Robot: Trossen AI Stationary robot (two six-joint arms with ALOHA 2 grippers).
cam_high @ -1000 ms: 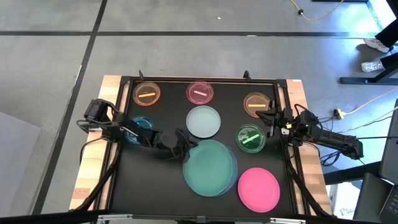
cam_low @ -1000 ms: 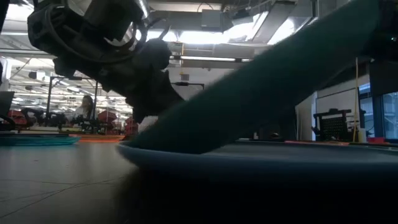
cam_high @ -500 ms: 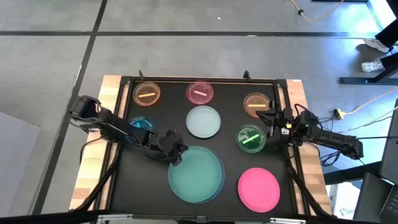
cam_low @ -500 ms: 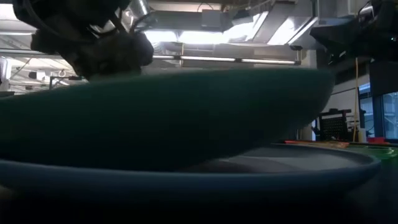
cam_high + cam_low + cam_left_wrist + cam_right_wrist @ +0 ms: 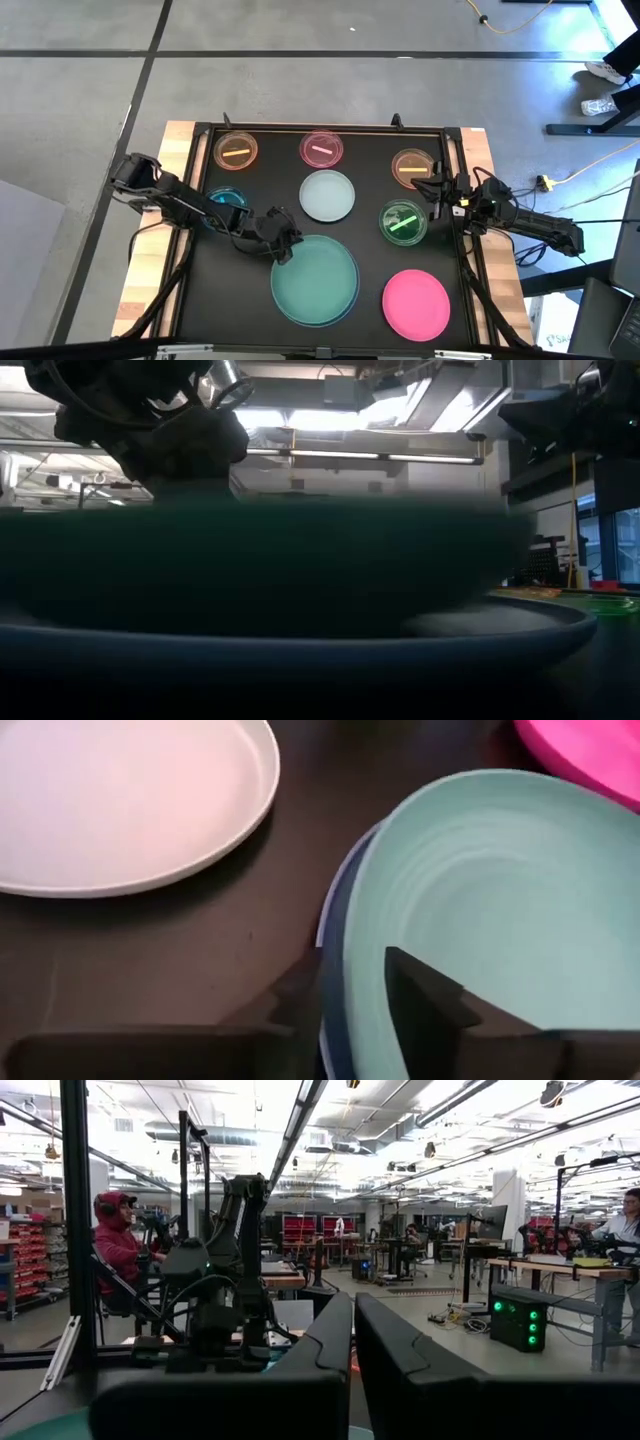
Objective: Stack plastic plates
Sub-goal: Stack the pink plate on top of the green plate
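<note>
A large teal plate [image 5: 315,280] lies level inside a light-blue plate [image 5: 332,910], whose edge shows beneath it, at the table's near middle. My left gripper [image 5: 284,247] is at the teal plate's far-left rim. In the left wrist view it [image 5: 352,968] is open, with one finger inside the rim and one outside. My right gripper [image 5: 437,190] waits shut at the table's right edge, holding nothing. The low view shows the teal plate [image 5: 260,560] resting in the blue one. My left gripper's fingers straddle the teal plate's rim [image 5: 365,960] on its far-left side. One finger [image 5: 420,995] is over the plate's inside and the other [image 5: 300,1005] is outside. They come slanting down from the table's left. Whether they touch the rim I cannot tell.
A pale medium plate [image 5: 327,195] lies behind the stack and a large pink plate [image 5: 416,304] to its right. Small translucent plates stand around: orange [image 5: 236,151], pink [image 5: 322,149], amber [image 5: 411,167], green [image 5: 403,222], and blue [image 5: 225,200] under my left arm.
My left gripper has gone toward the table's left and near edges and lowered. The teal plate, which it held tilted with its right side up, has come down level into the light-blue plate. The stack now lies farther left.
</note>
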